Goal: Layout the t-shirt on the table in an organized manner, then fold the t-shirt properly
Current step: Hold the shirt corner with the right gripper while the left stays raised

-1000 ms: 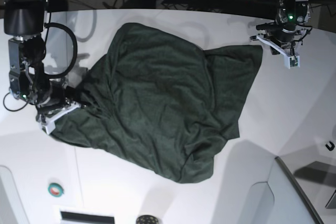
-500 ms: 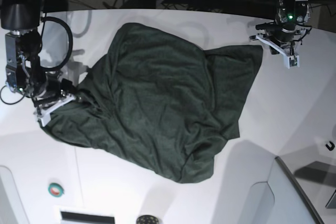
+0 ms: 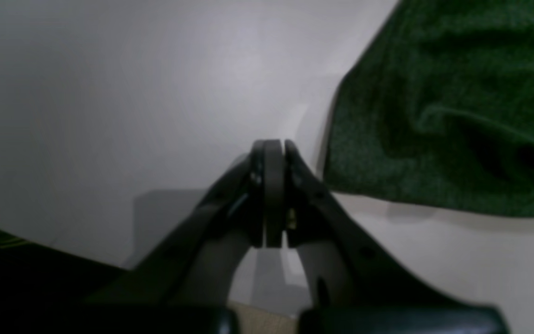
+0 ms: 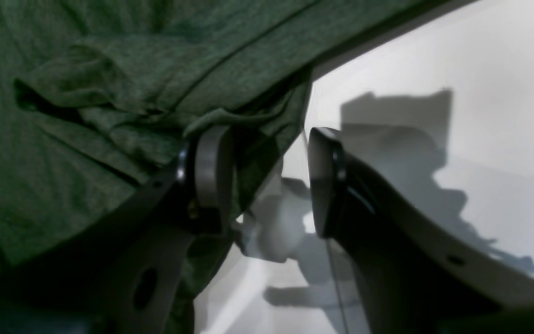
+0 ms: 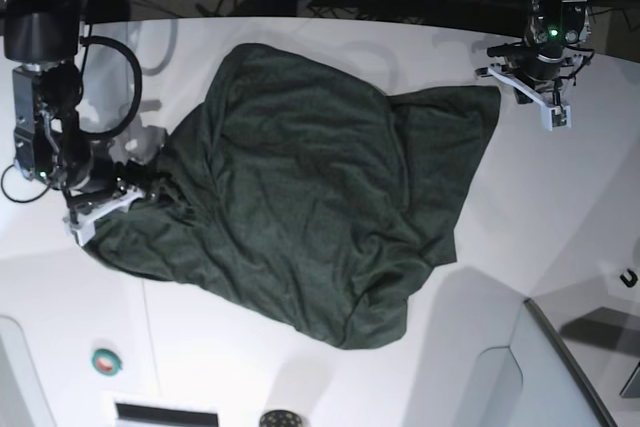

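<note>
The white table (image 5: 560, 207) bears the rumpled green t-shirt (image 5: 300, 207), spread across its middle.

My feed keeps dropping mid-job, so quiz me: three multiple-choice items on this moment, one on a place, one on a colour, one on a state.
1. The left pincer is
A. over bare table beside the t-shirt's edge
B. buried in the t-shirt
C. off the table

2. The t-shirt is
A. white
B. dark green
C. red

3. The right pincer has its jaws
A. pressed together
B. apart, cloth lying against one finger
C. out of view

Answers:
1 A: the left wrist view shows white table beneath it, cloth alongside.
2 B: green in every view.
3 B: the right wrist view shows a gap.
</note>
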Action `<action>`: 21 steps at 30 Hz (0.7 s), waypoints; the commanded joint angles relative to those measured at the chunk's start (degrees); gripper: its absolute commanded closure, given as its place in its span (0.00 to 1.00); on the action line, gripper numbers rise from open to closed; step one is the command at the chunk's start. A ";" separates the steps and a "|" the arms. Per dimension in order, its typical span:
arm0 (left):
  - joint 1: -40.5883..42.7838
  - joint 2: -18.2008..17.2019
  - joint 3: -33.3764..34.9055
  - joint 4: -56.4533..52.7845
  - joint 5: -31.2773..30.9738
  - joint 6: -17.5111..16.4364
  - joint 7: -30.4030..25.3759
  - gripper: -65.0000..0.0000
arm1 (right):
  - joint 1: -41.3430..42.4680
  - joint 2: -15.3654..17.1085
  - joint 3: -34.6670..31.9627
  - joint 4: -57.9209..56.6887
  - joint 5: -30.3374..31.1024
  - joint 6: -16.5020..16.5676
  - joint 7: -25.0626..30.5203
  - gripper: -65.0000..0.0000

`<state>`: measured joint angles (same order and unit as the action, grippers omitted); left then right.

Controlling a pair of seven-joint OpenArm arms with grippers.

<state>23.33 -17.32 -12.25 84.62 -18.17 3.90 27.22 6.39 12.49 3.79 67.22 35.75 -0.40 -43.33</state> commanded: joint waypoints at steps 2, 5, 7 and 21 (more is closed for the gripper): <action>0.01 -0.74 -0.36 0.70 0.28 0.01 -0.98 1.00 | 0.68 0.74 0.38 3.50 0.87 0.01 0.83 0.62; -0.08 -0.74 -0.36 0.70 0.20 0.01 -0.98 1.00 | 0.77 0.65 0.38 3.59 0.87 0.01 0.83 0.62; -0.08 -0.74 -0.36 0.70 0.20 0.01 -0.98 1.00 | 1.30 0.12 0.38 1.83 0.87 0.01 0.83 0.62; -0.17 -0.74 -0.36 0.70 0.28 0.01 -0.89 1.00 | 1.91 -0.58 0.30 -2.30 0.87 0.18 0.83 1.00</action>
<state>23.18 -17.32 -12.25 84.58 -18.17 3.90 27.22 7.07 11.35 3.90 63.99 35.99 -0.40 -43.07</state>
